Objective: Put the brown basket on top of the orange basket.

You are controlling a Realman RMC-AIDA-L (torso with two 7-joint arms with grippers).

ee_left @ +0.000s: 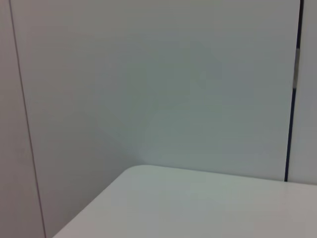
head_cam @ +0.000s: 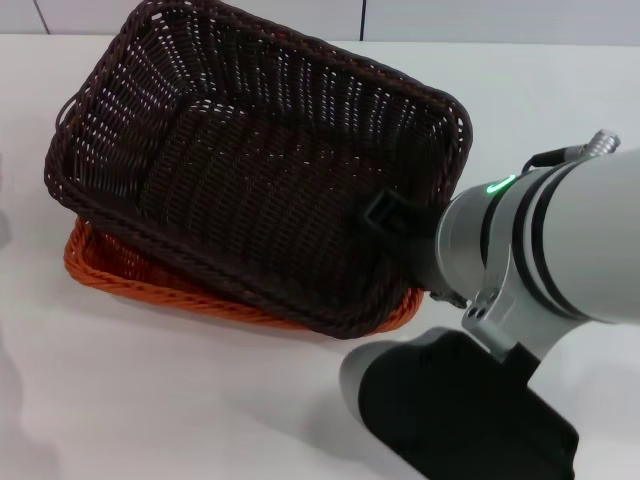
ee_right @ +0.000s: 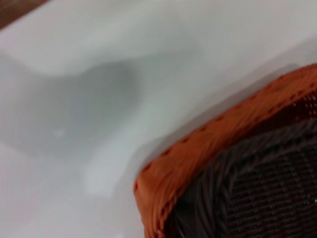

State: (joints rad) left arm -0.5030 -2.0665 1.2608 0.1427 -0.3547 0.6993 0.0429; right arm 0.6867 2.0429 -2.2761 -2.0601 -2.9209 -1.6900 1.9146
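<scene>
The brown basket (head_cam: pixel 250 170) sits tilted over the orange basket (head_cam: pixel 110 270), covering most of it. Only the orange rim shows, along the near and left sides. My right gripper (head_cam: pixel 395 225) reaches in from the right and is shut on the brown basket's right-hand rim, with one dark finger inside the wall. The right wrist view shows a corner of the orange basket (ee_right: pixel 208 148) up close, with the brown basket's (ee_right: pixel 257 198) weave lying inside it. My left gripper is out of sight in every view.
Both baskets rest on a white table (head_cam: pixel 150 400), with a pale wall behind its far edge. The left wrist view shows only a rounded table corner (ee_left: pixel 198 208) and wall panels. My right arm's grey body fills the lower right of the head view.
</scene>
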